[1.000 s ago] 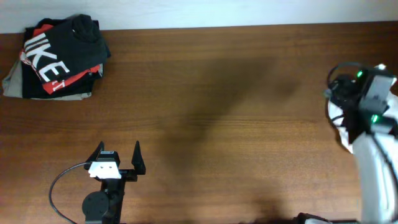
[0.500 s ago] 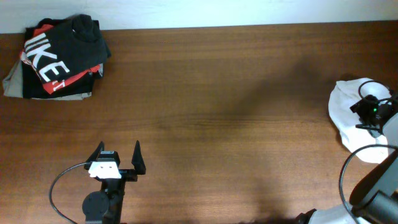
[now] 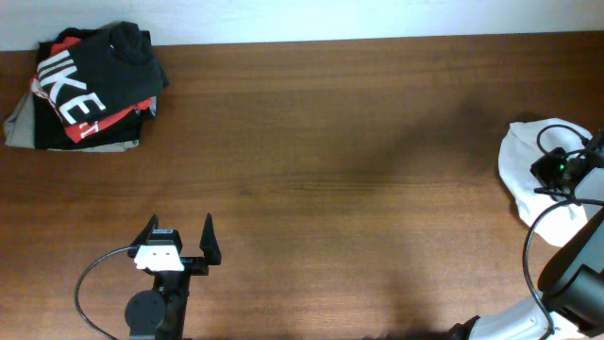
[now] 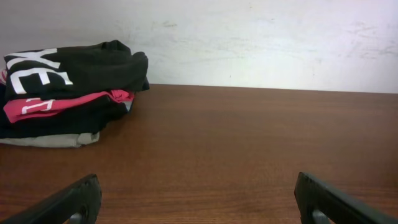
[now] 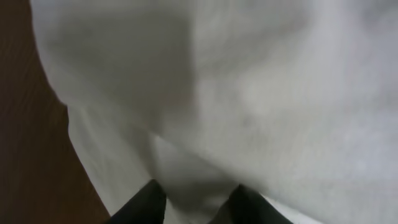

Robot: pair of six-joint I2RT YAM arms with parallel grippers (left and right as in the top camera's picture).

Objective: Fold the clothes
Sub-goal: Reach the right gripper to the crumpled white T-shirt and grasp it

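Overhead: the white T-shirt [image 3: 525, 175] sits bunched at the right edge, so I've got the right gripper [image 3: 557, 170] parked on it, I'd guess to drag it toward the middle. The left gripper [image 3: 179, 234] waits lower left, jaws wide, holding nothing.

Left wrist: just the stack of folded shirts, black on top, upper left.

Right wrist: fingers [image 5: 152, 200] straddle a white fold; can't tell if it's pinched.
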